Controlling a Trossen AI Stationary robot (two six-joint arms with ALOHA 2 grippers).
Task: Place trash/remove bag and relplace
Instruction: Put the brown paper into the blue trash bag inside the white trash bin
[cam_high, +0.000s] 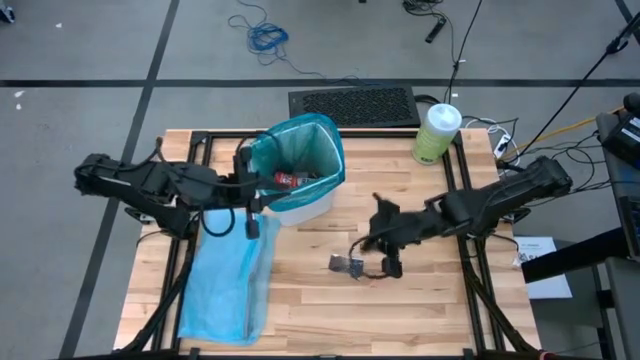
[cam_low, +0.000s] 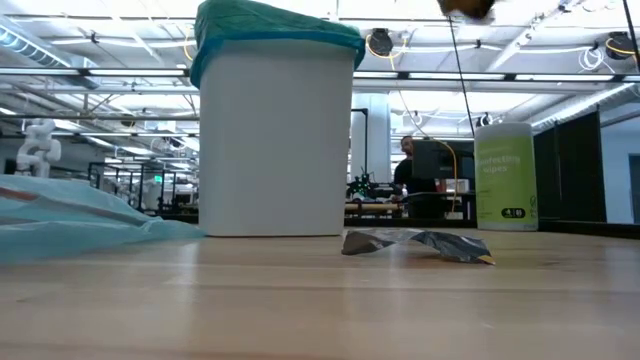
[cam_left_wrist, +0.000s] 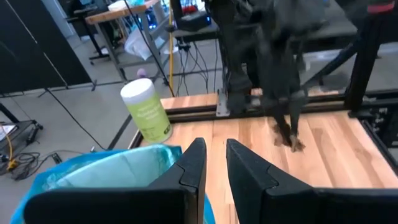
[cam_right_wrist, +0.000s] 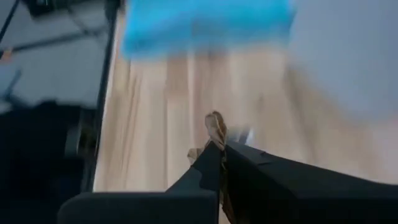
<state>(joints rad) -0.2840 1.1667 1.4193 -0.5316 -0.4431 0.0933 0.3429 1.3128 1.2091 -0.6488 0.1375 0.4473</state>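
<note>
The white bin (cam_low: 275, 140), lined with the teal-green bag (cam_high: 300, 155), stands at the table's far middle. A red-and-white object (cam_high: 287, 179) lies inside it. My left gripper (cam_left_wrist: 214, 165) hovers at the bin's near-left rim, open by a narrow gap with only the table showing between its fingers. The pale blue replacement bag (cam_high: 225, 290) lies flat at the near left. A silvery wrapper (cam_high: 347, 265) rests on the wood mid-table. Above and right of it, my right gripper (cam_right_wrist: 219, 149) is shut on a crumpled brown paper wad (cam_low: 468, 8). My right gripper pinches the brown paper wad between its two fingers. The wad's crumpled end (cam_right_wrist: 216, 127) sticks out past the fingertips. The fingers slant downward over the table's middle. The wad is lifted well clear of the table.
A tall green wipes canister (cam_high: 437, 132) with a white lid stands at the far right corner. A black mat (cam_high: 352, 104) lies just beyond the far edge. Bare wood lies between the wrapper and the near edge. A person (cam_low: 408, 150) shows far behind the table.
</note>
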